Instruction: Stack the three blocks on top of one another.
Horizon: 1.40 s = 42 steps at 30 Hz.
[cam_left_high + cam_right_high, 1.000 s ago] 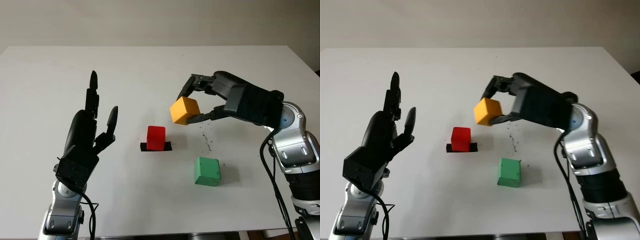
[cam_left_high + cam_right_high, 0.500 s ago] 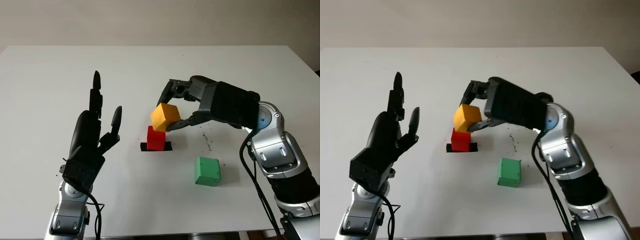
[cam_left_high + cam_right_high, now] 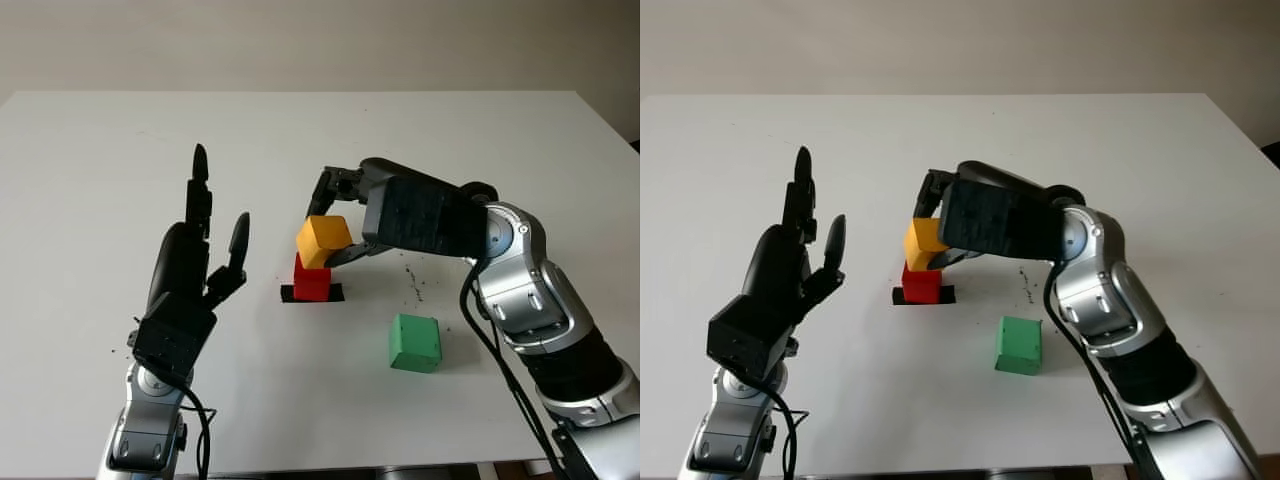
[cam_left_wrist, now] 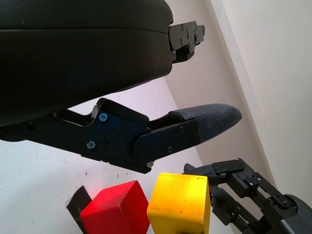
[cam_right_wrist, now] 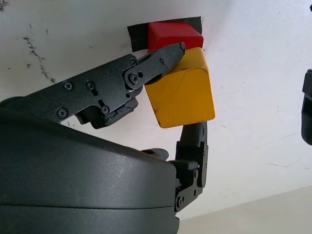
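A: Well, nearest to us is the left hand, raised above the table's front left part. We see it open, holding nothing, palm turned toward the middle.

B: And the green block?

A: It sits on the table by itself on the right, closer to us than the other two and well apart from them. Nothing touches it.

B: We make out a red block further back, near the centre.

A: Yes, it stands on a strip of black tape. The yellow block is right over it, tilted, its lower edge at the red block's top. In the right wrist view the yellow block overlaps the red one; we cannot tell whether it bears fully on it.

B: What holds it?

A: The right hand, reaching in from the right with the arm bent across the table. Its fingers are clamped on the yellow block, one on the side facing the red block and another on the opposite face.

B: Anything beyond that?

A: Some dark specks lie on the table just right of the tape, and behind everything the white top runs back to the wall.
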{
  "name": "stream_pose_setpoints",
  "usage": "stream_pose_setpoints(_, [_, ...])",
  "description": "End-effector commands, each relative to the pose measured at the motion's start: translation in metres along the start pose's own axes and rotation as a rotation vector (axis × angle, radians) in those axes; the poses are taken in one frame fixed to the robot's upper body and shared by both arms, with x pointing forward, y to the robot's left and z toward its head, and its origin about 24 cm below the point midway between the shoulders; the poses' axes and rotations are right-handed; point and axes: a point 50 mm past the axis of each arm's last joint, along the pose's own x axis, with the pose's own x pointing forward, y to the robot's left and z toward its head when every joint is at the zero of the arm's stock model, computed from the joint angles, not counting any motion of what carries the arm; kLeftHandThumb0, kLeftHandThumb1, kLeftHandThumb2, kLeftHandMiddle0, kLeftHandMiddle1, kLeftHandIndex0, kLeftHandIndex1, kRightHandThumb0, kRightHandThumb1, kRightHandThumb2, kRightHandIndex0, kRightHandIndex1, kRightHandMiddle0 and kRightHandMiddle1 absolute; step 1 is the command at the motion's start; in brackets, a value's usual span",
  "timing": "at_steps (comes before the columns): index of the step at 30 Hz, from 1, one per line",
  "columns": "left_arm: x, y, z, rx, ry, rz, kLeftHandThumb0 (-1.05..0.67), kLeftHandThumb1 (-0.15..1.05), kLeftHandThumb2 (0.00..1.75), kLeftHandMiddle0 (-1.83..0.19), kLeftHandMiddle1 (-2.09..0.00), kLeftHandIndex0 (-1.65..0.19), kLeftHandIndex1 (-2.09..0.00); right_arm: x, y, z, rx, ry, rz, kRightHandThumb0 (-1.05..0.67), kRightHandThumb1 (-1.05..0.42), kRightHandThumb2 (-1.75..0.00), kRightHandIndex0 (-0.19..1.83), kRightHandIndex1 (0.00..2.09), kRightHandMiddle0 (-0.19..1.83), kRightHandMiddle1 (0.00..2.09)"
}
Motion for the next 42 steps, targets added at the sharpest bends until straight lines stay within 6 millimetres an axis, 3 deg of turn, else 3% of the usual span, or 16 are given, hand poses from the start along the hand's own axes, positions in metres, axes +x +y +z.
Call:
stream_pose_setpoints(1, [-0.001, -0.002, 0.0, -0.009, 0.007, 0.005, -0.74, 1.05, 0.72, 0.19, -0.03, 0.19, -0.02, 0.002, -0.006, 0.006, 0.003, -0.013, -0.022, -0.37, -0.98, -0.05, 0.29, 0.04, 0.24, 1.71])
stream_pose_setpoints(22, [-0.002, -0.005, 0.0, -0.025, 0.007, 0.009, -0.74, 1.05, 0.72, 0.19, -0.02, 0.19, -0.01, 0.008, -0.004, 0.008, 0.025, 0.008, 0.017, -0.39, -0.98, -0.06, 0.3, 0.05, 0.24, 1.74])
stream_pose_setpoints(42, [-0.003, -0.006, 0.0, -0.032, 0.009, 0.008, -0.73, 1.05, 0.72, 0.19, -0.03, 0.19, -0.01, 0.006, 0.012, 0.0, -0.005, 0.033, 0.081, -0.38, -0.97, -0.05, 0.3, 0.05, 0.24, 1.68])
